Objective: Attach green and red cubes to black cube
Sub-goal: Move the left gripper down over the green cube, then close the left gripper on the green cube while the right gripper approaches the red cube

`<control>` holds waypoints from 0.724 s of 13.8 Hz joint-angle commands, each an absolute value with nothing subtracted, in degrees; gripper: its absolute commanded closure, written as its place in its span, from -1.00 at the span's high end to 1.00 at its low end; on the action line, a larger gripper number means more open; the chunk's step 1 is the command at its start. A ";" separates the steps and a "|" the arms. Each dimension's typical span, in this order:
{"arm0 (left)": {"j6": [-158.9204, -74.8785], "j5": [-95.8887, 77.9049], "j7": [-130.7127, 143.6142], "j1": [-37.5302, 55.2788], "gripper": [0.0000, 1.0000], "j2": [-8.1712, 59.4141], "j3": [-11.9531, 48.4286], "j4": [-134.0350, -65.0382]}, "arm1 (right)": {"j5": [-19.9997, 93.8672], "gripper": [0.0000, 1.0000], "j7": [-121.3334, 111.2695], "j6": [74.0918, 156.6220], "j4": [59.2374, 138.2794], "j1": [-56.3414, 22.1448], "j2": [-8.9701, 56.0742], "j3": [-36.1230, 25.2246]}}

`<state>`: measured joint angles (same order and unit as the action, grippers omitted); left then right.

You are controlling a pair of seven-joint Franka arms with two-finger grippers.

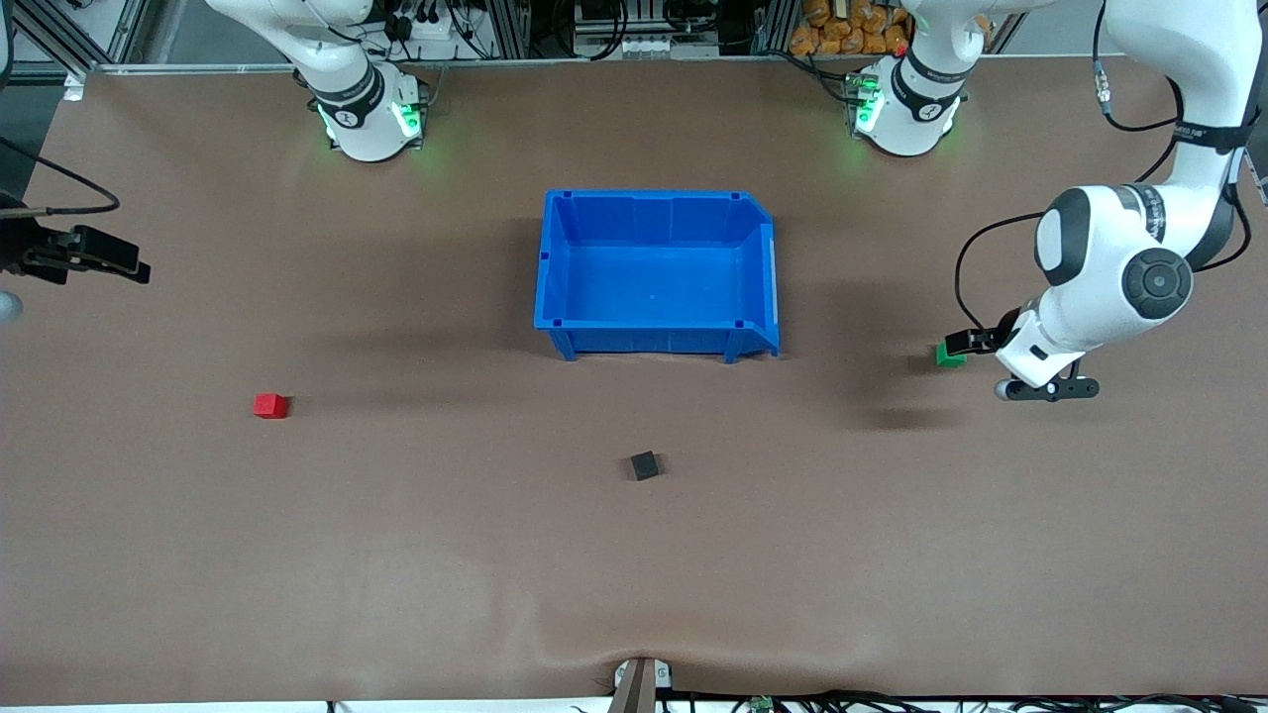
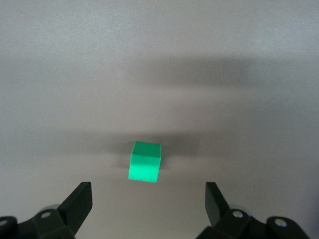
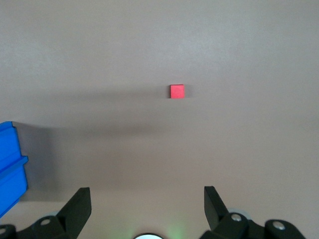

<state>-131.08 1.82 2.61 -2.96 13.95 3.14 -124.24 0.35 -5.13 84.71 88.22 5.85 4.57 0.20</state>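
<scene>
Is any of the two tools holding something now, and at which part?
Nothing is held. The left tool is open over the small bright green cube, not touching it. The right tool is open, apart from the small bright red cube.

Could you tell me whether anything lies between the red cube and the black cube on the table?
No: in the front view, only bare table separates the red cube from the black cube.
</scene>
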 commanded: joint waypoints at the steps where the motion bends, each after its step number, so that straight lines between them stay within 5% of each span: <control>1: -135.42 2.64 2.20 -3.34 1.00 14.67 3.34 -126.38 | 0.97 1.00 -5.19 85.25 88.42 6.86 5.45 1.05; 3: -137.45 3.51 2.11 -3.43 1.00 15.38 3.34 -127.35 | 0.88 1.00 -5.19 85.43 88.68 6.77 5.89 1.05; 6: -138.51 8.25 2.20 -3.43 0.65 17.40 3.34 -127.71 | 0.44 1.00 -5.10 86.66 88.86 6.50 6.24 1.05; 10: -140.18 8.35 2.72 -3.43 0.64 19.15 3.34 -127.88 | 0.44 1.00 -5.19 88.94 90.17 6.50 6.50 1.05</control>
<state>-138.57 7.16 2.59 -3.02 18.58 3.13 -127.41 0.35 -5.13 87.47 88.70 5.85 6.83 0.38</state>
